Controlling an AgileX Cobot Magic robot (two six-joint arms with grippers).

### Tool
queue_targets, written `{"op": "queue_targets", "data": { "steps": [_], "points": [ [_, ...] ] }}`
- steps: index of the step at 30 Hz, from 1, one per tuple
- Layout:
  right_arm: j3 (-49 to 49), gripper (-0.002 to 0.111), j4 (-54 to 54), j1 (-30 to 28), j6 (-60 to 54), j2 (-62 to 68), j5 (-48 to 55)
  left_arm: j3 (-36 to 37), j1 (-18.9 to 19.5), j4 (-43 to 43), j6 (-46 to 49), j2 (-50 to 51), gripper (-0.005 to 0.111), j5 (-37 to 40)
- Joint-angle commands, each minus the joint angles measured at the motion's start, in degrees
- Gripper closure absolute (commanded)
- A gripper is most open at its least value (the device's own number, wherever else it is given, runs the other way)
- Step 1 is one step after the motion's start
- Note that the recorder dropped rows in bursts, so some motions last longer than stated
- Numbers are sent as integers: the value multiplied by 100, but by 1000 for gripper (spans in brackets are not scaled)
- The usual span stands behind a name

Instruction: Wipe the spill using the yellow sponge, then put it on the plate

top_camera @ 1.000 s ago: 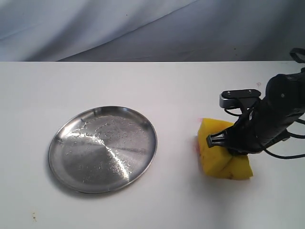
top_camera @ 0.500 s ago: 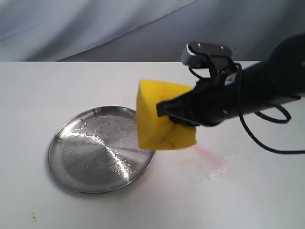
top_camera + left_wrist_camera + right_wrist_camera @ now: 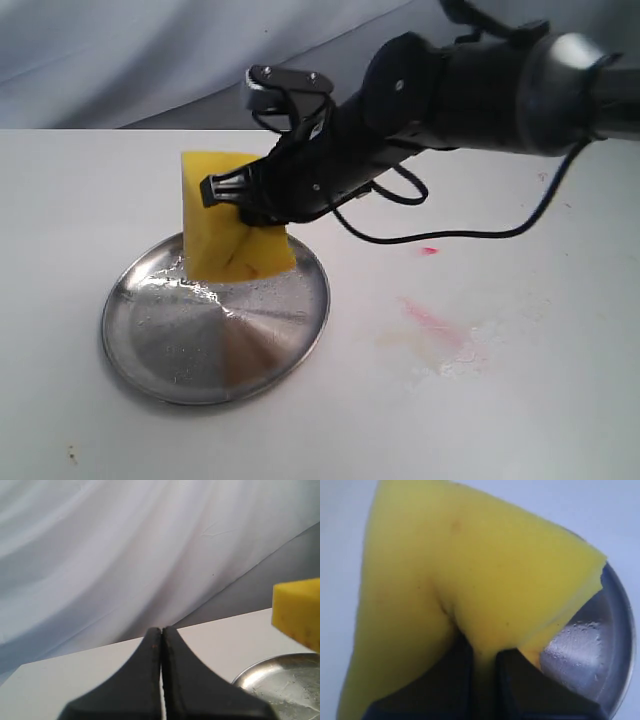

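Right tool (image 3: 243, 203) clamped mid-body on yellow sponge (image 3: 212, 225) above plate (image 3: 170, 350); foam judged soft, light, creasing. Left tool (image 3: 161, 645) closed, empty.

The exterior camera stands off the table (image 3: 520, 420), raised and angled down toward the backdrop cloth (image 3: 120, 60), taking in the whole plate (image 3: 170, 350). The left wrist camera sits raised, looking level past the left gripper (image 3: 161, 635) at that cloth. The right wrist camera peers down over the right gripper (image 3: 482, 670), very close on the sponge (image 3: 470, 580). All three catch plate and sponge.
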Motion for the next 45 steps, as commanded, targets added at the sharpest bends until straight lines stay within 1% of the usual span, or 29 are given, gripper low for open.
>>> {"op": "queue_targets", "data": {
  "steps": [1, 2, 4, 6, 8, 10, 12, 15, 18, 21, 24, 26, 30, 33, 36, 45],
  "points": [
    [-244, 104, 39, 28, -73, 622, 235, -17, 9, -50, -49, -20, 107, -26],
    [-244, 99, 53, 28, -168, 694, 235, -17, 9, -50, -49, -20, 107, -26],
    [-244, 84, 53, 28, -239, 829, 257, -17, 9, -50, -49, -20, 107, -26],
    [-244, 66, 53, 28, -239, 872, 257, -17, 9, -50, -49, -20, 107, -26],
    [-244, 45, 53, 28, -217, 872, 231, -17, 9, -50, -49, -20, 107, -26],
    [-244, 33, 70, 28, -139, 817, 231, -17, 9, -50, -49, -20, 107, -26],
    [-244, 31, 70, 28, -112, 726, 360, -17, 9, -50, -49, -20, 107, -26],
    [-244, 35, 70, 28, -112, 478, 586, -17, 9, -50, -49, -20, 107, -26],
    [-244, 43, -221, 28, 10, 89, 824, -17, 9, -50, -49, -20, 107, -26],
    [-4, 57, -860, 28, 451, -437, 665, -17, 9, -50, -49, -20, 107, -26],
    [526, 74, -1802, 11, 1174, -1021, 195, -17, 9, -50, -49, -20, 107, -26],
    [1060, 87, -2419, -9, 1655, -1465, -161, -17, 9, -50, -49, -20, 107, -26],
    [2154, 107, -3198, -13, 2180, -2290, -825, -17, 9, -50, -49, -20, 107, -26],
    [2887, 108, -3419, -13, 2562, -2861, -1370, -17, 9, -50, -49, -20, 107, -26],
    [3366, 108, -3419, -13, 2843, -3292, -1676, -17, 9, -50, -49, -20, 107, -26],
    [4445, 108, -3511, -25, 2951, -4270, -2043, -17, 9, -50, -49, -20, 107, -26]
  ]
}}
